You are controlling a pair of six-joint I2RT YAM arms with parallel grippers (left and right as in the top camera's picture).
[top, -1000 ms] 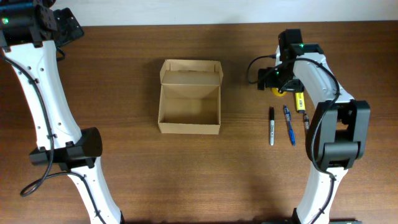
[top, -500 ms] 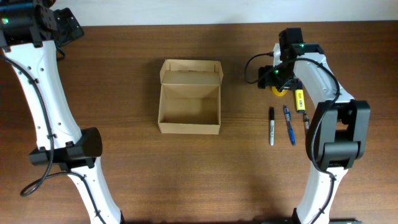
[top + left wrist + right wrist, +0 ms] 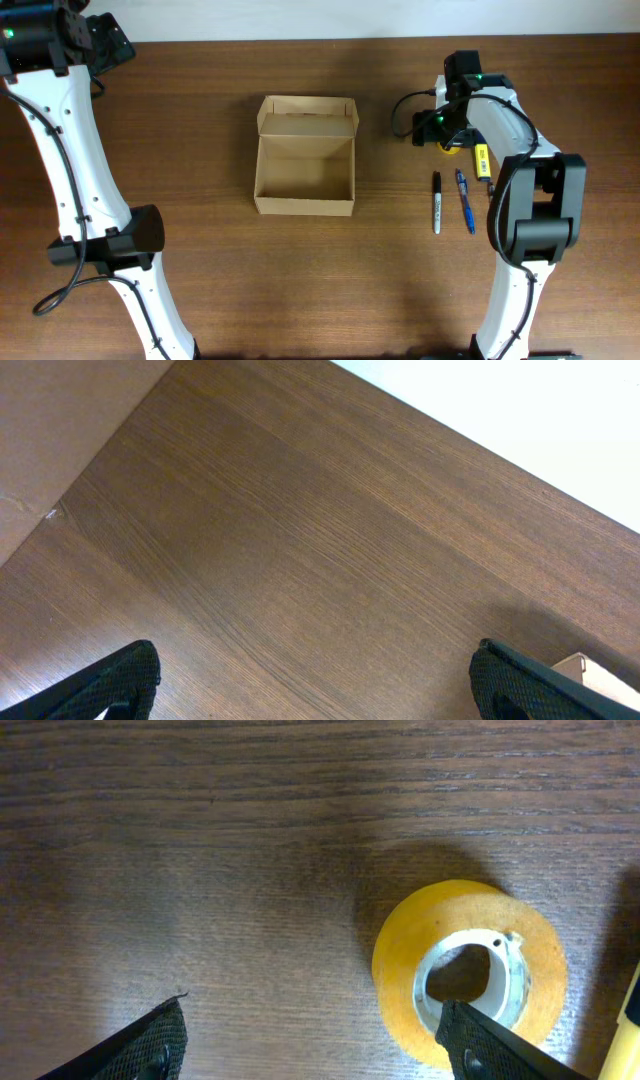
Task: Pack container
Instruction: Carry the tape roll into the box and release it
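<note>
The tan cardboard container [image 3: 304,170] stands open at the table's middle, its flap lid raised at the far side. A yellow tape roll [image 3: 468,970] lies flat on the wood; in the overhead view [image 3: 452,146] it is mostly under my right gripper [image 3: 447,132]. That gripper [image 3: 310,1045] is open just above the table, its right finger over the roll's near edge. A yellow marker [image 3: 481,160], a black pen [image 3: 436,201] and a blue pen [image 3: 465,200] lie in front of it. My left gripper [image 3: 315,680] is open and empty at the far left.
A dark slim pen [image 3: 492,194] lies to the right of the blue pen. The table's far edge meets a white wall [image 3: 520,420]. A corner of the box [image 3: 600,672] shows low in the left wrist view.
My right gripper has shifted slightly left and toward the near side over the tape roll. The left arm, the box and the pens have not moved.
</note>
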